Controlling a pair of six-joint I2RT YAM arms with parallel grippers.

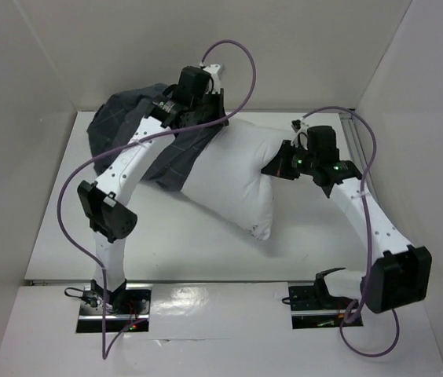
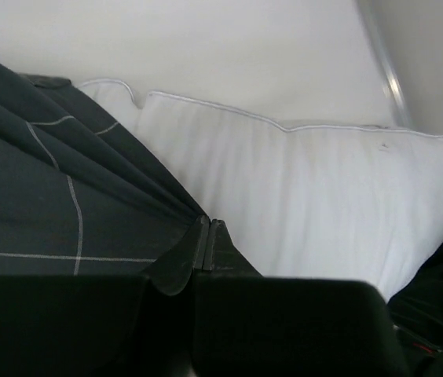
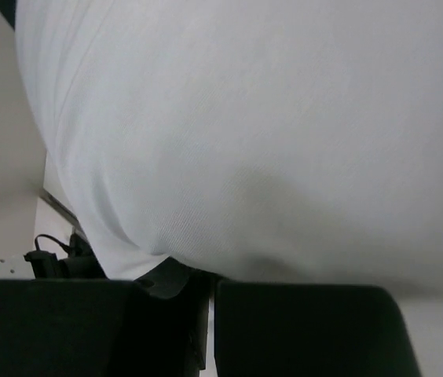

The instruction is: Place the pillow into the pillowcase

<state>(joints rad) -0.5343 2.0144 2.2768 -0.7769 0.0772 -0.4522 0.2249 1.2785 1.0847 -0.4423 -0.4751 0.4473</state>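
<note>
Top external view: a white table with both arms reaching away from the near edge to the fabric at the back.
Pillowcase: dark grey with a thin light grid, bunched at the back left of the table; its right edge drapes over the left end of the pillow.
Left arm: rises from its base at the near left, bends at an elbow low on the left, then slants forward and to the right, its wrist above the pillowcase's right edge.
Left gripper: jaws pressed together; in the left wrist view the folds of the pillowcase run into the fingertips, so it pinches that cloth.
Pillow: white and plump, lying across the middle of the table, left end under the pillowcase, near right corner pointing toward the near edge. How much of it sits inside the case cannot be told.
Right gripper: closed on the pillow's right end, where the fabric puckers inward; the right wrist view is filled with white cloth bulging over the fingers.
Right arm: elbow swung far out at the near right, forearm running back and left to the pillow.
</note>
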